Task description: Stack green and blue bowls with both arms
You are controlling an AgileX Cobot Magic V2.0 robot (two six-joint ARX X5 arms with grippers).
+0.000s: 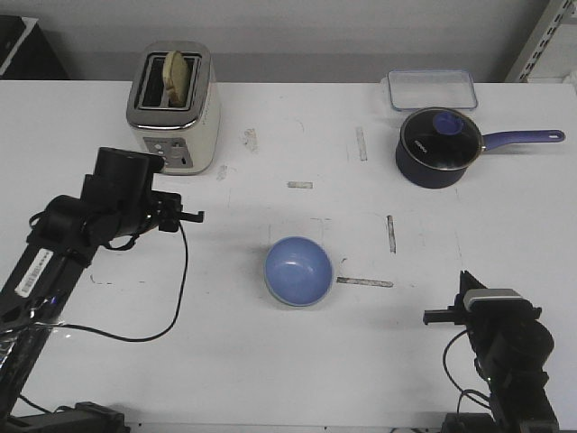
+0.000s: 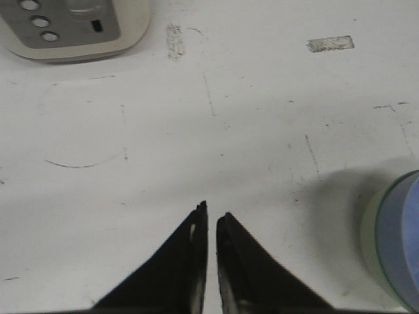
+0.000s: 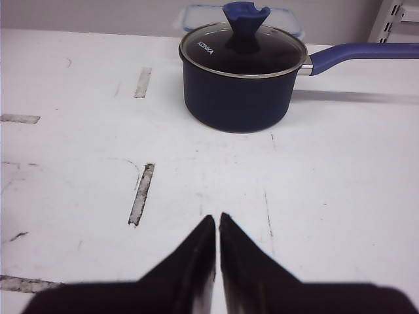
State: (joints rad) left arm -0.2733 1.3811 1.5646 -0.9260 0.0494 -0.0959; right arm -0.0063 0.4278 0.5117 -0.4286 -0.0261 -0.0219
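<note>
Blue bowl sits nested in the green bowl at the desk's centre, so stacking looks finished. Left gripper at nine o'clock and right gripper at four o'clock stand clear, jaws clenched and empty.

My left wrist view's edge cuts the blue bowl, leaving a slice with a green rim outside it. The toaster is cropped too. My right wrist view crops the saucepan handle.
</note>
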